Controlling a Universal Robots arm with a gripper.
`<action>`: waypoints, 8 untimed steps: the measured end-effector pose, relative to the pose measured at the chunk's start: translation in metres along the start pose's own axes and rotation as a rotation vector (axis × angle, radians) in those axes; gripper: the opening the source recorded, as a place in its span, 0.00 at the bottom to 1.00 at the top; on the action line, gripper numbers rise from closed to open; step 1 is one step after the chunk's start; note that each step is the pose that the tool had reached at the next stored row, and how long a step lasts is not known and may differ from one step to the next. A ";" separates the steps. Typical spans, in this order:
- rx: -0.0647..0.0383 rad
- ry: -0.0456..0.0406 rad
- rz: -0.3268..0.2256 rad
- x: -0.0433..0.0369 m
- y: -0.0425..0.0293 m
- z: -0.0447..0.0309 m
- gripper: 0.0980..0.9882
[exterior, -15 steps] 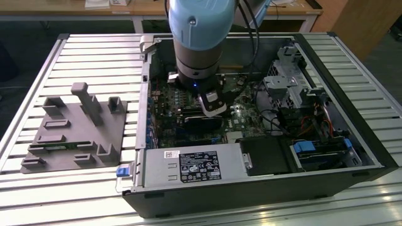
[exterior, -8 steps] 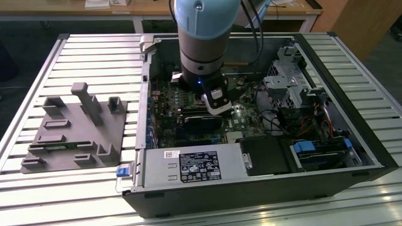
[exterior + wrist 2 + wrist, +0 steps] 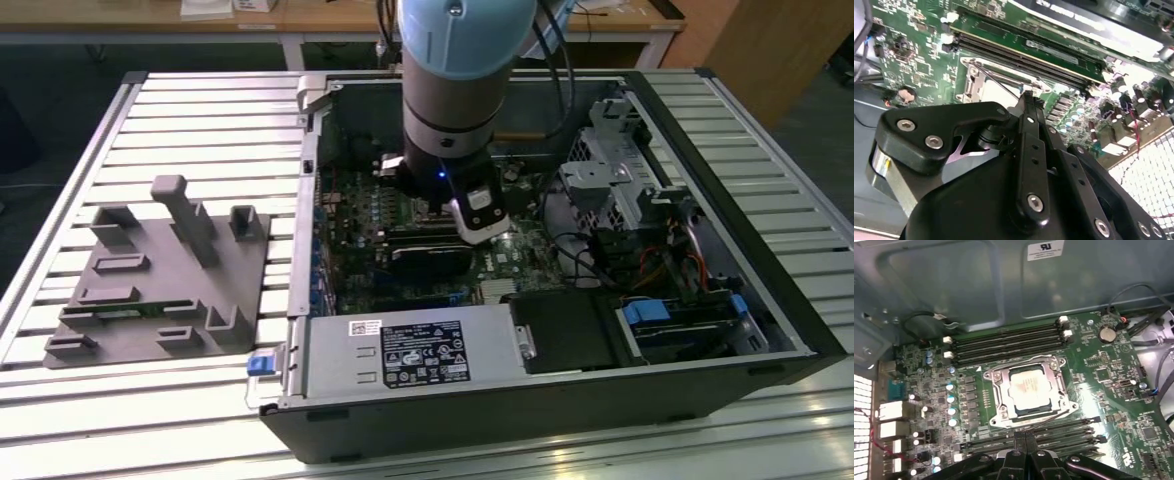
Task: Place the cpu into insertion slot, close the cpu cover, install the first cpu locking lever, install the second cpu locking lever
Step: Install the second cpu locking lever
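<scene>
Nearest the wrist cameras: the black linkage gripper point(image 3: 1025, 436), its two slim fingertips point(image 3: 1026, 97) pressed flat together with nothing between them — clenched and empty. In the first wrist view the tips sit just beside the near edge of the socket, where a thin wire locking lever point(image 3: 1051, 419) runs along that side. My guess is the pinched-together tips are meant as a single narrow pusher for that wire rather than as a grasp.

Just beyond the tips: the small square insertion slot with its silvery metal rim point(image 3: 1028, 391), set in the green circuit board point(image 3: 1104, 375). The flat square cpu with a silvery-grey metal top point(image 3: 1026, 386) lies seated in it. The thin silvery metal cpu cover frame point(image 3: 995, 392) appears folded down around the chip, which shows through its window. Whether either lever is hooked down, I cannot tell.

Either side of the socket: long black memory slots point(image 3: 1004, 340).

Farther out, exterior view: the arm reaches down into the open black computer case point(image 3: 534, 400). On the slatted metal table point(image 3: 174, 120), at the exterior view's left, stands a grey moulded fixture block point(image 3: 154, 275).
</scene>
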State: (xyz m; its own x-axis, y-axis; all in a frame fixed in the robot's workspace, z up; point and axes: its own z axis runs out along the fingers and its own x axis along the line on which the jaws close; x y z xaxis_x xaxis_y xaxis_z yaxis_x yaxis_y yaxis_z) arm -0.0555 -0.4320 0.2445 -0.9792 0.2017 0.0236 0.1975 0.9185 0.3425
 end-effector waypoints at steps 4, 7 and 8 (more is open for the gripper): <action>0.000 -0.0001 0.000 -0.0007 -0.0008 0.0042 0.01; 0.000 0.0000 0.000 -0.0003 0.0000 0.0083 0.01; 0.000 -0.0001 0.000 -0.0002 0.0003 0.0098 0.01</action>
State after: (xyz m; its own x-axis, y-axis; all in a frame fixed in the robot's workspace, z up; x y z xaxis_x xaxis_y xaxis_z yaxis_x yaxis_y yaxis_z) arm -0.0548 -0.4284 0.2355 -0.9791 0.2019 0.0236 0.1977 0.9186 0.3423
